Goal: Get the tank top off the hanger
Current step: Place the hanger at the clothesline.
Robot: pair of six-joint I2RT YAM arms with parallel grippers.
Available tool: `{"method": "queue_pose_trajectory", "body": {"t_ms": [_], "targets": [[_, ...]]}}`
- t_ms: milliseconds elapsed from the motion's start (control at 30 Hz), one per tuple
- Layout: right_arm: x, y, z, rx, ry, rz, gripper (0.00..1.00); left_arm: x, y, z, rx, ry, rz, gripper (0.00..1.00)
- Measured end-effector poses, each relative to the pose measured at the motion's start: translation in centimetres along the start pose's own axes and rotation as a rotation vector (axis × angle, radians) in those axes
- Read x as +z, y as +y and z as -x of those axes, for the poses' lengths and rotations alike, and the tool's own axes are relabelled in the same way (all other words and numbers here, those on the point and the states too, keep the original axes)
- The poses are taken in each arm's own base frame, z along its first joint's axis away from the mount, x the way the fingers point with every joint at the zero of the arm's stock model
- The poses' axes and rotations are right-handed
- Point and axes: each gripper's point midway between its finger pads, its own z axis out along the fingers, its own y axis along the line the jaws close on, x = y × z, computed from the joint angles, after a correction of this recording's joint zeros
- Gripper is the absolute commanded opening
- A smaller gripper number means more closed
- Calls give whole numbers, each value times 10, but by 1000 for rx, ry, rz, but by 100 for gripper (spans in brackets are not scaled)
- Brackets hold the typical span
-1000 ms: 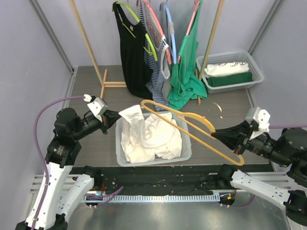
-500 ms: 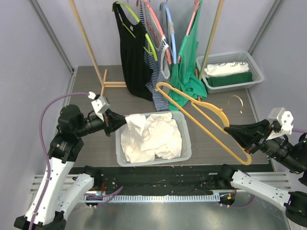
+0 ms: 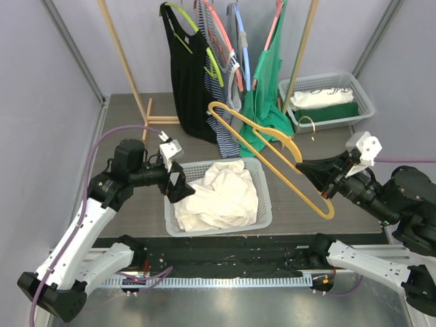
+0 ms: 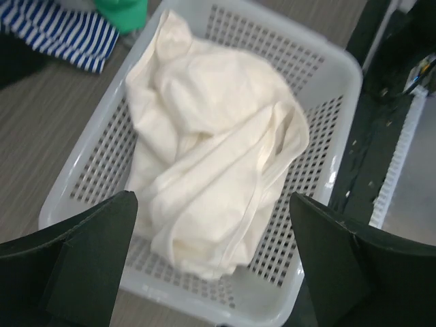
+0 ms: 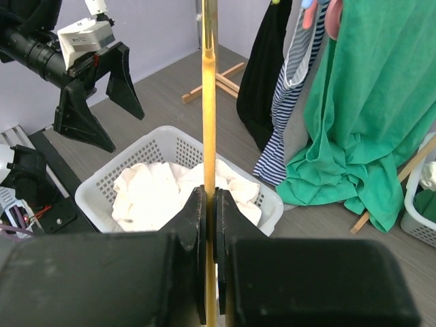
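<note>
So the white tank top (image 3: pixel 221 197) is off the hanger, just lying crumpled in the white mesh basket (image 3: pixel 267 204) between the two arms. The left gripper (image 3: pixel 178 185) hangs over the basket's left edge with its jaws spread wide, nothing in them. The right gripper (image 3: pixel 315 178) is clamped tight on the bare yellow hanger (image 3: pixel 272 153), holding it tilted in the air above the basket's right side.
</note>
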Motion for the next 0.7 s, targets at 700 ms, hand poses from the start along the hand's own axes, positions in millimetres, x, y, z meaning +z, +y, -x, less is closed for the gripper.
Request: {"method": "queue_pose_trajectory", "body": {"t_ms": [700], "targets": [[120, 94, -93, -69, 400, 487, 1, -158, -65, 26, 326, -186, 293, 100]]}}
